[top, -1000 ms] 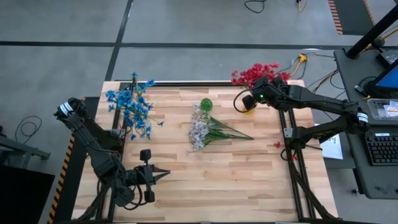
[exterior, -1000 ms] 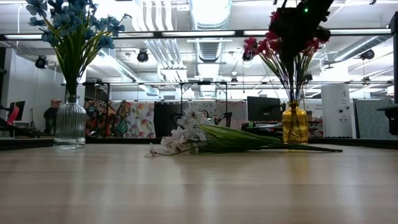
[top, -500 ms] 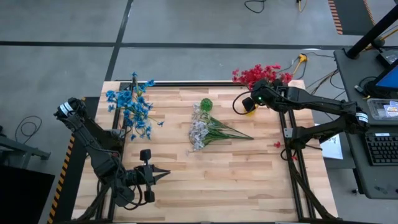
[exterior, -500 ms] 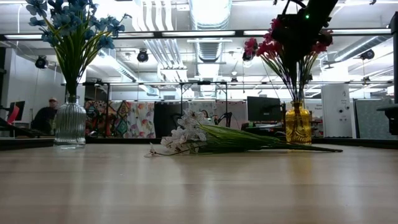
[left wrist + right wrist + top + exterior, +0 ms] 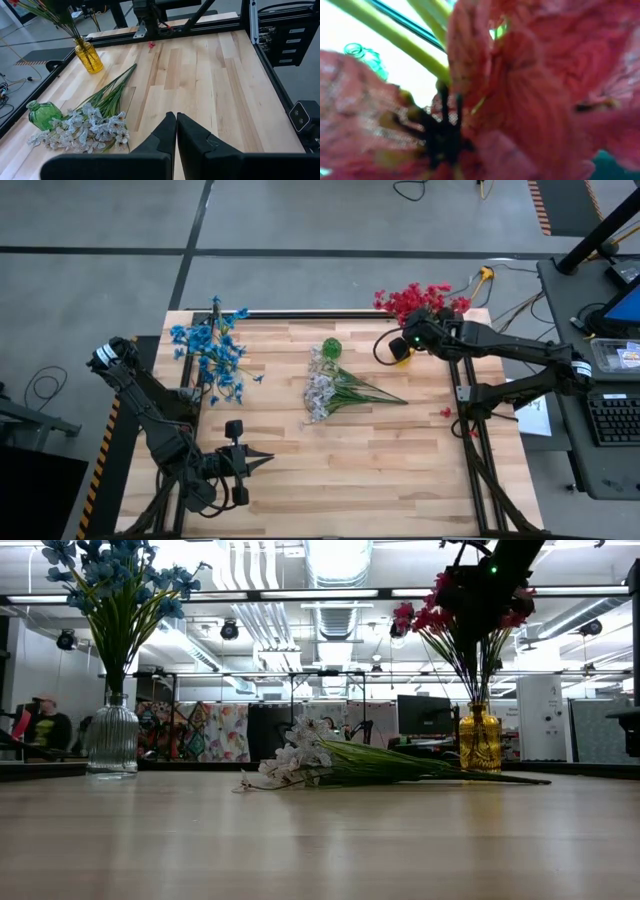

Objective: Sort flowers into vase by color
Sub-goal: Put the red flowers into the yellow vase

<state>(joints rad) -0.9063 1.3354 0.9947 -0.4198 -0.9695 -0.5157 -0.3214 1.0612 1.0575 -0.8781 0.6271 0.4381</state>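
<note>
Right gripper (image 5: 408,343): clenched among the red flowers (image 5: 412,297) in the yellow vase (image 5: 478,740) at the counter's (image 5: 400,470) far right corner. Left gripper (image 5: 175,120): clenched, idle. White flowers (image 5: 322,390) lie mid-counter; blue flowers (image 5: 208,350) stand in the clear vase (image 5: 112,740).

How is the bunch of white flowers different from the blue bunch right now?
The white flowers lie flat on the wooden table, beside a small empty green vase; the blue flowers stand upright in a clear ribbed glass vase. The white bunch is mid-table, the blue bunch at a far corner. Both are sprays of small blossoms on thin green stems.
</note>
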